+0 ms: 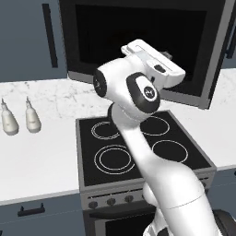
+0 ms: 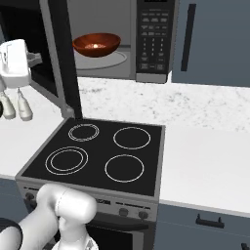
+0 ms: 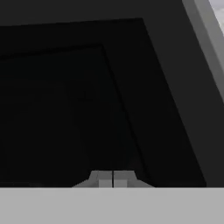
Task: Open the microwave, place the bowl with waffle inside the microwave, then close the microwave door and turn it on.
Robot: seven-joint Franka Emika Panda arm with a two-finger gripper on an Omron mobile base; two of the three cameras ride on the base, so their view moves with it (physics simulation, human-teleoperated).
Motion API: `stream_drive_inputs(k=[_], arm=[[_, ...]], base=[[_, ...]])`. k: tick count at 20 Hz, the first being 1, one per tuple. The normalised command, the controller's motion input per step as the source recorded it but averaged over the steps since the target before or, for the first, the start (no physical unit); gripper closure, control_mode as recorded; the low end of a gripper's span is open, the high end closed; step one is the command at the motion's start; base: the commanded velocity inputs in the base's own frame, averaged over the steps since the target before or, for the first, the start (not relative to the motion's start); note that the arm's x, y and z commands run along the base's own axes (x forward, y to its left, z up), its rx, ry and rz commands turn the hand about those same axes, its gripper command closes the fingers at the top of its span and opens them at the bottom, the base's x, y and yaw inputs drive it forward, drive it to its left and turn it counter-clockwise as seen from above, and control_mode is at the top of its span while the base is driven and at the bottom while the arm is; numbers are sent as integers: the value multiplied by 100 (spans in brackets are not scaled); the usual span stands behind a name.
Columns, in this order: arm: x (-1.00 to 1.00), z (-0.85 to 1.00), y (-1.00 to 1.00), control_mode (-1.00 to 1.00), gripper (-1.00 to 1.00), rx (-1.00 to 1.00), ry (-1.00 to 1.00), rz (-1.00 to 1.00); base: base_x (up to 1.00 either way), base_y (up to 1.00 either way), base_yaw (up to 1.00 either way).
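The microwave has its keypad panel on the right, and the microwave door stands swung out to the left. Inside, on the turntable, sits the reddish-brown bowl, with a small pale patch in its middle that may be the waffle. My gripper is shut with nothing in it, fingertips together. It points at the dark outer glass of the door, very close to it. In the left base view my hand is in front of the door's window.
The black stovetop lies below the microwave, between white marble counters. Two pale bottles stand on the left counter. Blue-grey cabinet doors with black handles flank the microwave.
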Motion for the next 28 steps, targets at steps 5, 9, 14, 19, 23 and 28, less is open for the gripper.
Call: stream_drive_inputs(k=[5, 9, 14, 19, 23, 28], arm=[[64, 6, -54, -100, 100, 26, 38, 16], [47, -4, -25, -100, 100, 15, 1, 20], [87, -2, -13, -100, 100, 12, -8, 41], [100, -3, -24, -100, 100, 16, 0, 52], [100, 0, -22, -100, 100, 21, 6, 52], [100, -9, -4, -100, 100, 21, 0, 41]], base=[[0, 0, 0], [0, 0, 0], [0, 0, 0], [0, 0, 0], [0, 0, 0], [0, 0, 0]])
